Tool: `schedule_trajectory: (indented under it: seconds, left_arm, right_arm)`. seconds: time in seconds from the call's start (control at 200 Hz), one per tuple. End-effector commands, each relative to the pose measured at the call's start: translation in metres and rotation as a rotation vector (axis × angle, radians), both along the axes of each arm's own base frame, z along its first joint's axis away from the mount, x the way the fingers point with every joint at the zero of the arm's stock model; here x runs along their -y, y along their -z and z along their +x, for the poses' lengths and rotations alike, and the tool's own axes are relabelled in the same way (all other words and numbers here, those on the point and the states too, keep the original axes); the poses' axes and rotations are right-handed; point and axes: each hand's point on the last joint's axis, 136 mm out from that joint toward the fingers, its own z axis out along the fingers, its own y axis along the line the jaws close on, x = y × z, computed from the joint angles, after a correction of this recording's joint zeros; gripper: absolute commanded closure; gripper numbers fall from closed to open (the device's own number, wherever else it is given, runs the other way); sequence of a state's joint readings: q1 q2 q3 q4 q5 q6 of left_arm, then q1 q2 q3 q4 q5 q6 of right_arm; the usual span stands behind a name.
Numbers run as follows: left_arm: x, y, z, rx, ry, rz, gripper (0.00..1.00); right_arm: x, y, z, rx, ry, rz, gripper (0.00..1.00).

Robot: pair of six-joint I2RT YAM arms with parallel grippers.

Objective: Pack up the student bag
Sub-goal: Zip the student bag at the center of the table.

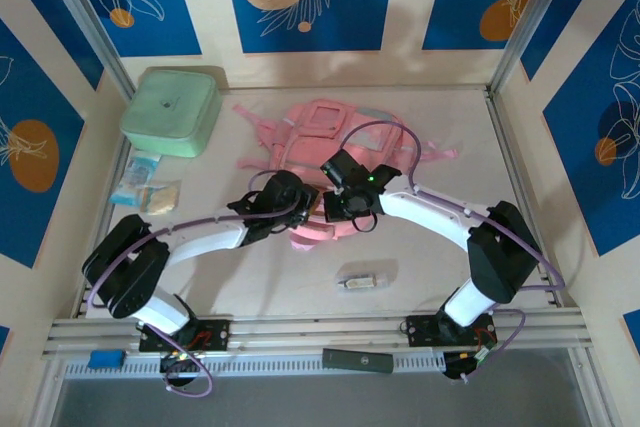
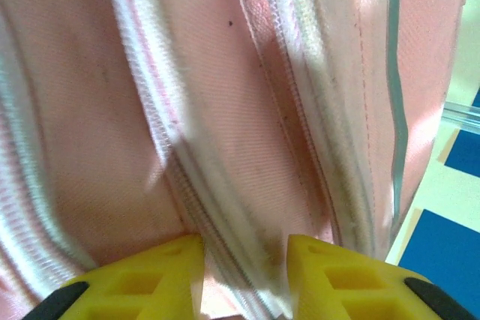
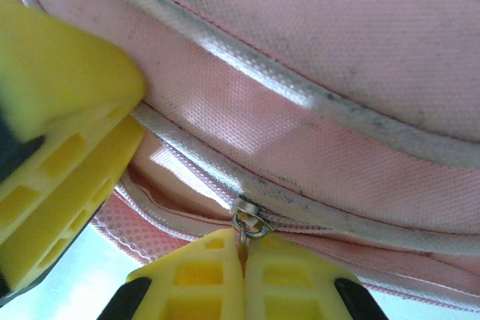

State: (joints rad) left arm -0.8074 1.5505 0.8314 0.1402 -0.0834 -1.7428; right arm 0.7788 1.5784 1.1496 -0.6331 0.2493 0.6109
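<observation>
1. I am clenching my right gripper [image 3: 241, 256] on the zip pull [image 3: 247, 222] of the student bag [image 1: 325, 132], which is lying mid-table [image 1: 440, 277], ready to work the zip.
2. My left gripper [image 2: 246, 260] is straddling a zip seam, probably to steady the fabric; I cannot tell whether it is pinching.
3. My arms are hiding the bag's opening.

arms [image 1: 210, 239]: white, black joints | cables [image 1: 385, 127]: purple | gripper fingers [image 2: 150, 279]: yellow

Matt woven cloth student bag [image 3: 315, 58], shiny metal zip pull [image 3: 250, 221]
</observation>
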Motion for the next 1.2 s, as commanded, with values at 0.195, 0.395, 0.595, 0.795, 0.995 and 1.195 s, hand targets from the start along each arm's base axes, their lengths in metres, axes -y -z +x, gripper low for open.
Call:
schedule_trajectory:
  seconds: [0.195,0.395,0.595,0.795,0.995,1.195]
  left_arm:
    - [0.004,-0.009,0.019,0.067,-0.018,0.069,0.83]
    - [-0.032,-0.012,0.021,0.103,-0.031,0.155,1.00]
    - [-0.088,-0.017,0.026,0.134,0.014,0.261,1.00]
    - [-0.131,-0.016,0.034,0.121,0.110,0.266,1.00]
    - [-0.142,-0.028,0.045,0.146,0.209,0.302,1.00]
    - [-0.155,-0.031,0.051,0.157,0.197,0.352,1.00]
  right_arm:
    - [-0.005,-0.018,-0.007,0.014,-0.022,0.022,1.00]
    - [0.014,-0.022,-0.011,0.012,-0.016,-0.084,1.00]
    - [0.038,-0.035,-0.023,0.031,-0.032,-0.137,1.00]
    - [0.070,-0.029,-0.015,-0.018,0.045,-0.139,1.00]
    - [0.081,-0.026,0.017,-0.006,0.110,-0.102,1.00]
    - [0.098,-0.019,0.052,-0.011,0.204,-0.114,1.00]
